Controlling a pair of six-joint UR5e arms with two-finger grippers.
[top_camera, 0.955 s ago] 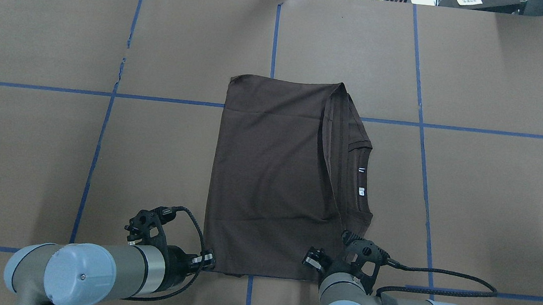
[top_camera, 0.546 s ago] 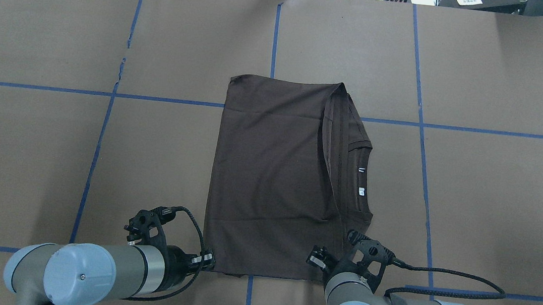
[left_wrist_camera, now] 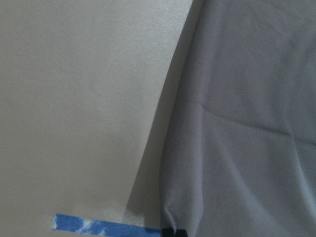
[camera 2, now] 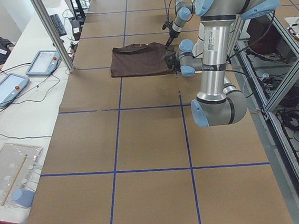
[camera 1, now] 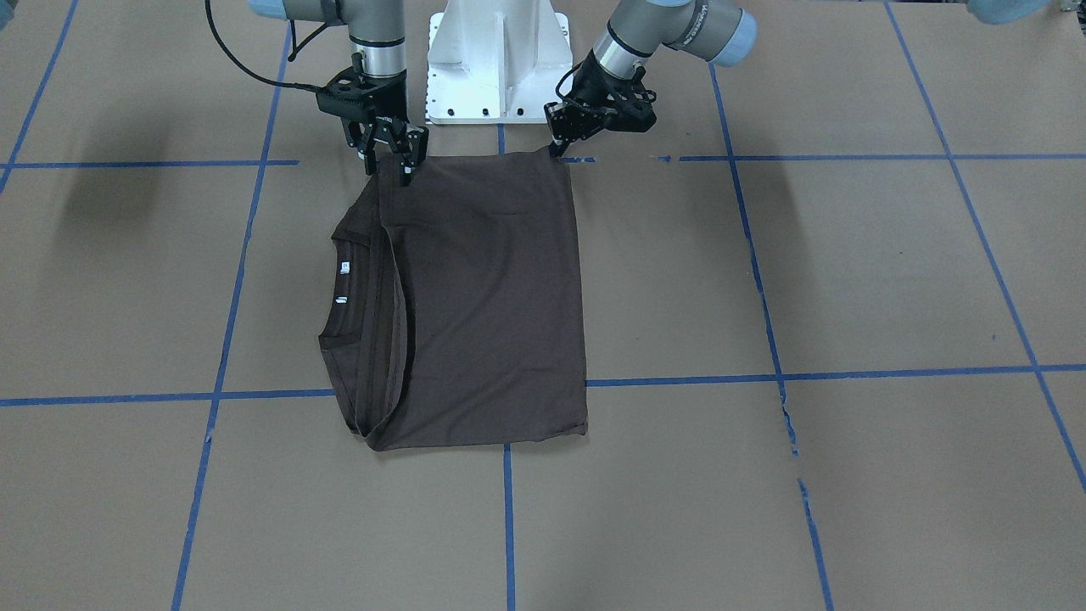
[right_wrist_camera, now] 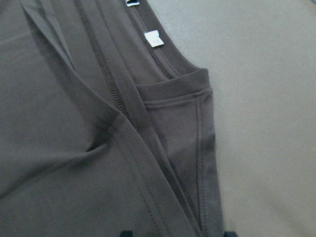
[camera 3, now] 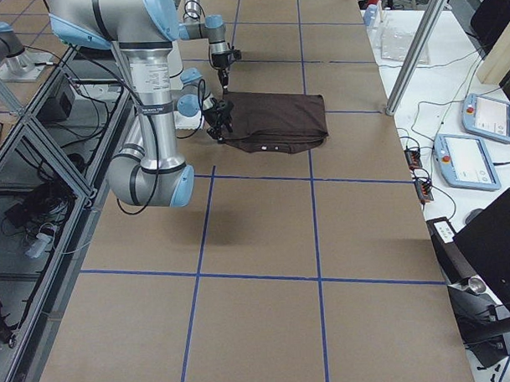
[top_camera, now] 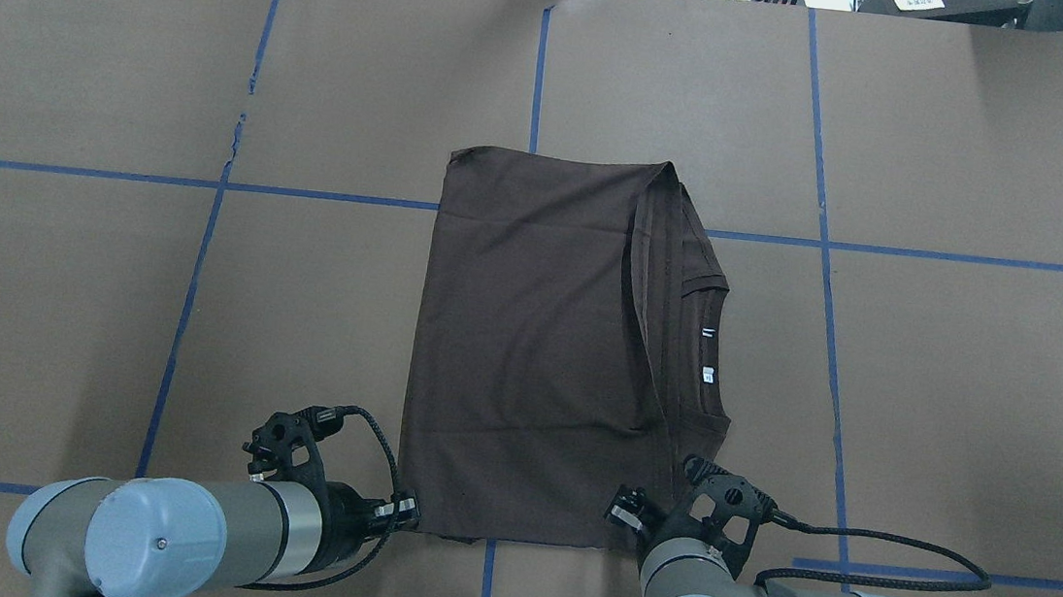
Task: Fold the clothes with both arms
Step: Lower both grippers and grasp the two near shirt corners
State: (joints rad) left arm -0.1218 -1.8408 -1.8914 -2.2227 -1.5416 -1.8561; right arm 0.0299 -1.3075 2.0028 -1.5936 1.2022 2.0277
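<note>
On the table (top_camera: 970, 399), centre, your T-shirt (top_camera: 528, 337) lies folded to a long panel, collar rightward. Left gripper (camera 1: 554, 152) pinches its near corner; right gripper (camera 1: 391, 163) straddles the other, jaws wide. Cross-fold, by the look, not yet done.

— Where do your 6 cameras sit?
— 1 looks down over my shoulders. 1 faces me from across the table (camera 1: 764, 509), steeply down. 2 more stand far back at the table's ends, looking along it.
— And the close ones?
— 1 on each wrist, almost on the shirt (top_camera: 528, 337). All 6 share it: my left wrist sees its corner (left_wrist_camera: 170, 217), my right its collar (right_wrist_camera: 170, 58).
</note>
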